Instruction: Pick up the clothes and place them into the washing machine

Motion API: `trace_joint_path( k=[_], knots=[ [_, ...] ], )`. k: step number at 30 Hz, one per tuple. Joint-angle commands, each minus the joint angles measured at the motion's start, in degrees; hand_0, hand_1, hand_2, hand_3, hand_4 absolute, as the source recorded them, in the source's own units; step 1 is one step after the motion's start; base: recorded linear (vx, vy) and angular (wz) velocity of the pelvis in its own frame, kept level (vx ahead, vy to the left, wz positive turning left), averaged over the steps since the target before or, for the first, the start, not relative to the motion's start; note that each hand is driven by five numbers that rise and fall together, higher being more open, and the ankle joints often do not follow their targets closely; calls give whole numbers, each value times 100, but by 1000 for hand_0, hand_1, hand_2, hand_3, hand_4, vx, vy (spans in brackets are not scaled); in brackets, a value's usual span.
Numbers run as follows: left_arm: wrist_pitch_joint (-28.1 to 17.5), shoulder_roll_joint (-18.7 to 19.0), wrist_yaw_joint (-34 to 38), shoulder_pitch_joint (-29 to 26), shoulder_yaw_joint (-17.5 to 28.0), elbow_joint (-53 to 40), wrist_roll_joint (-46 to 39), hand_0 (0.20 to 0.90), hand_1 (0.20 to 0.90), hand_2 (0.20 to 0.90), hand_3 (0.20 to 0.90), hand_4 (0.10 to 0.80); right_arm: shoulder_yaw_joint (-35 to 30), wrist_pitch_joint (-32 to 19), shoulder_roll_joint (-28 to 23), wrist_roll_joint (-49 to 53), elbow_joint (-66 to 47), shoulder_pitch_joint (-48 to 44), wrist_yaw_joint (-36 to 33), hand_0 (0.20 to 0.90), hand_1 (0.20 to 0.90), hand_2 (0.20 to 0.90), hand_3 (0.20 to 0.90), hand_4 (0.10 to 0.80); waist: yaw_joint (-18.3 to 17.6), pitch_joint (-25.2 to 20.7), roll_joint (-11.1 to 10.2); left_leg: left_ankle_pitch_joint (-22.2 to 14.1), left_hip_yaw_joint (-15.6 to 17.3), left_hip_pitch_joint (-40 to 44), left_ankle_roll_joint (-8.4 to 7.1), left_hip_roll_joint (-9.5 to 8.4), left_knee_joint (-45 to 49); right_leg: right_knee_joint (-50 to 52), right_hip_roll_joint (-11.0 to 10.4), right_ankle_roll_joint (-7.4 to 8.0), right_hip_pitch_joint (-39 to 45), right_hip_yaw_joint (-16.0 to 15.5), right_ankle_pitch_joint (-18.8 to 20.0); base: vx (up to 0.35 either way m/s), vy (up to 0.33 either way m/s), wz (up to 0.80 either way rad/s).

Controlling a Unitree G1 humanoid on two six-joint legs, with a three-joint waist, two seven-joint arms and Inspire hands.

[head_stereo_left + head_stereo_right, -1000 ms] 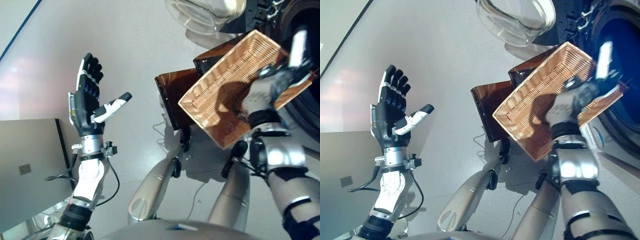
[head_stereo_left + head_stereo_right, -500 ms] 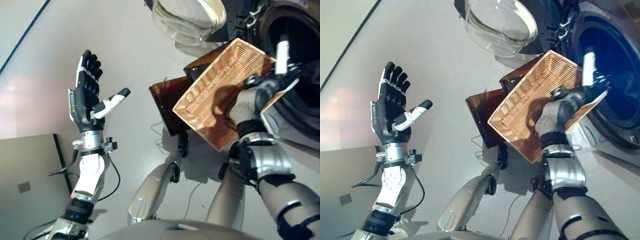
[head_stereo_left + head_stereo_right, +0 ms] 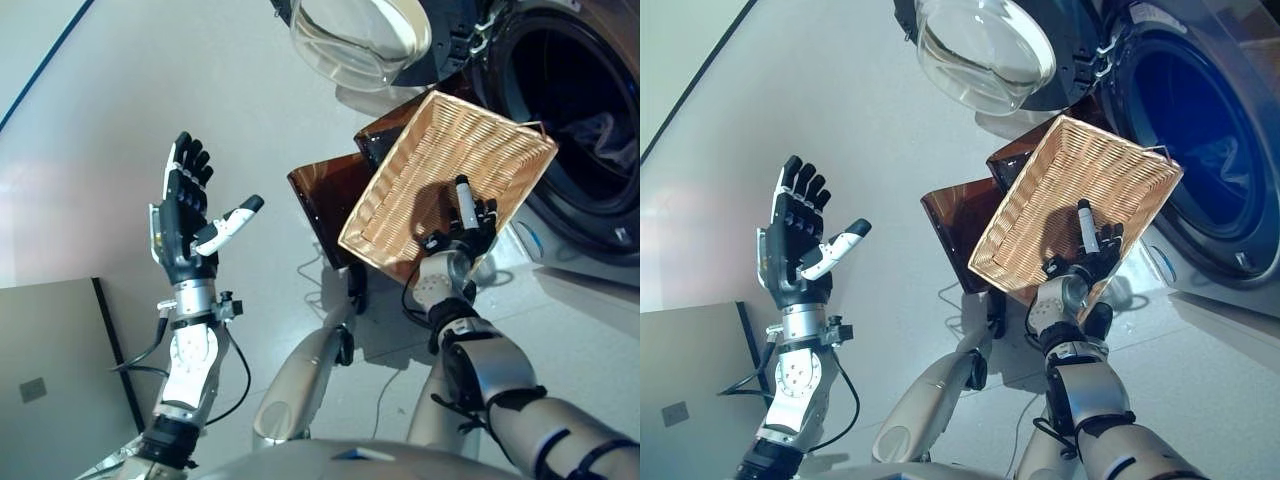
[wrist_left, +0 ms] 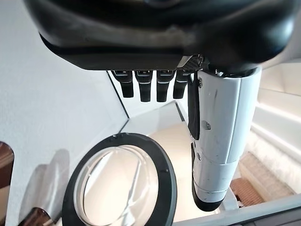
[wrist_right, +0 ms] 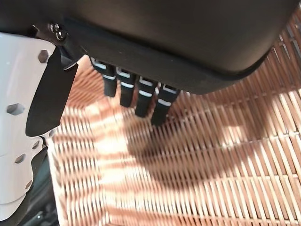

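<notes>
I count one wicker basket (image 3: 445,180), one front-loading washing machine (image 3: 590,150) with its round glass door (image 3: 360,40) swung open, and two dark brown stands (image 3: 325,195) just beside and under the basket. The basket sits directly in front of the drum opening and I see nothing in it: bare weave all the way across, which my right wrist view confirms.

The only clothes I can find are a dark, crumpled bundle (image 3: 605,130) already inside the drum, deep behind the opening. I cannot tell how many pieces it holds.

My right hand (image 3: 1085,255) hangs over the basket's floor near its corner closest to my body. Its fingers (image 5: 136,94) are straight and loose, holding nothing, and they do not seem to touch the weave. My left hand (image 3: 185,215) is raised well away from the basket on the side far from the machine, fingers spread wide, thumb out, also empty.

My judgement on handling: cloth like this is light, limp and not fragile, so it will sag and trail from any grip. I would pinch a thick fold near the middle of a bundle instead of an edge, so nothing drags on the drum's rim.
</notes>
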Motion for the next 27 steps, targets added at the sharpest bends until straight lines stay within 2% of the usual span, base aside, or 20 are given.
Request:
trace_joint_path(
  k=[1,5,6,8,14,15,17,20,21,24,25,27],
  knots=[
    [-440,182,56,-194,335,-318,-12,900,900,900,900,800,315,-56,215,-243,-452,131,75,900,900,900,900,800,60,-22,-317,-826,-45,-80,-496,172,533,-1523,-68,-25,988,-121,479,47,-47,1],
    [-371,168,56,-175,374,-130,-35,900,900,900,900,800,304,64,225,-364,-454,456,116,900,900,900,900,800,-5,-47,-441,-867,-62,184,-496,190,514,-1695,-57,-5,1377,-216,512,47,-36,-7],
    [-318,143,61,-181,376,191,-61,900,900,900,900,800,277,121,218,-408,-509,657,163,900,900,900,900,800,-42,-110,-551,-885,-47,375,-503,227,485,-1800,-49,12,1595,-259,540,44,-21,-1],
    [-295,137,35,-186,368,349,-71,900,900,900,900,800,302,180,216,-447,-529,795,220,900,900,900,900,800,-69,-129,-596,-888,-60,525,-506,243,445,-1880,-43,19,1772,-291,548,64,-30,1],
    [70,124,-19,-184,442,2064,65,900,900,900,900,800,423,566,266,-747,-900,1949,802,900,900,900,900,800,-299,-593,-1094,-915,-80,1518,-543,338,149,-2438,30,113,2957,-555,598,126,-68,-3],
    [66,123,-18,-187,442,2068,65,900,900,900,900,800,424,566,266,-747,-903,1950,802,900,900,900,900,800,-303,-596,-1093,-886,-84,1509,-540,336,135,-2461,31,112,2956,-560,629,66,-46,-16],
    [155,116,-62,-203,462,2731,96,900,900,900,900,800,382,672,249,-950,-816,2215,859,900,900,900,900,800,-365,-776,-1198,-898,-87,1773,-560,374,38,-2585,61,131,3207,-616,636,75,-48,-3],
    [253,114,-119,-185,500,3314,101,900,900,900,900,800,384,812,175,-1338,-920,2646,926,900,900,900,900,800,-460,-930,-1304,-927,-80,1997,-581,435,16,-2679,103,143,3428,-659,643,82,-47,7],
    [352,96,-163,-155,460,3940,221,900,900,900,900,800,302,921,129,-1688,-698,2979,930,900,900,900,900,800,-506,-1089,-1394,-1001,-55,2256,-589,479,-7,-2770,146,155,3674,-689,627,105,-53,-1],
    [557,-5,-496,-146,485,5064,12,900,900,900,900,800,414,1324,-35,-2971,-301,3504,819,900,900,900,900,800,-584,-1409,-1521,-1065,45,2651,-597,550,-72,-2942,203,184,4018,-681,665,110,-56,3],
    [554,-4,-501,-145,484,5067,8,900,900,900,900,800,415,1326,-34,-2975,-304,3507,816,900,900,900,900,800,-583,-1404,-1520,-1065,46,2663,-597,551,-77,-2947,205,184,4029,-681,666,81,-32,-11],
    [734,-109,-869,-133,523,5707,-310,900,900,900,900,800,444,1475,-93,-3427,-72,3762,912,900,900,900,900,800,-645,-1530,-1550,-1061,111,2888,-593,592,-167,-2973,240,193,4184,-670,644,63,-20,-11]
  ],
)
